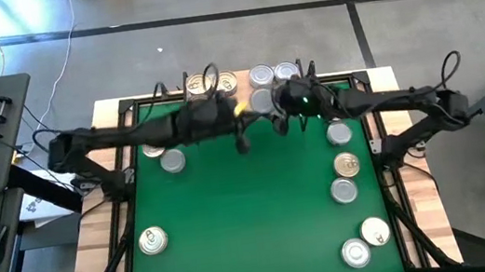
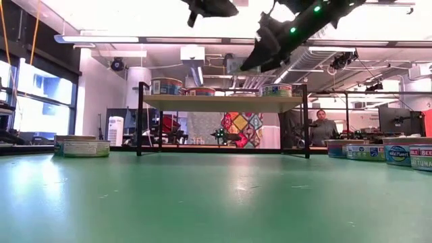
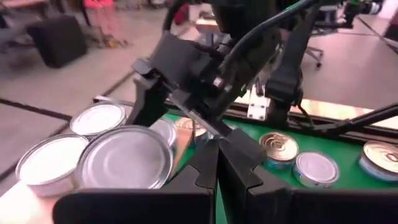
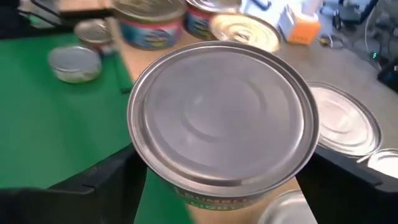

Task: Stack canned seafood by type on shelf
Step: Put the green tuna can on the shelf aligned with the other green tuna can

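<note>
A silver-lidded tin (image 4: 222,121) sits clamped in the right gripper (image 4: 224,168), seemingly over the shelf (image 1: 246,93), while the left gripper (image 3: 217,163) hangs pinched together, empty

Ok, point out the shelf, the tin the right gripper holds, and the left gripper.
shelf (image 2: 223,103), low view, board's front edge.
silver tin (image 4: 222,115), right wrist view, lid centre.
left gripper (image 3: 217,163), left wrist view, between fingertips.

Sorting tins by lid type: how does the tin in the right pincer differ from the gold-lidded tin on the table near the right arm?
The tin in the right pincer has a plain silver lid; the gold-lidded tin has a gold-toned one. The first is held up between the right pincer's fingers over the shelf; the second sits untouched on the green table. Both are round, flat cans, lid up.
</note>
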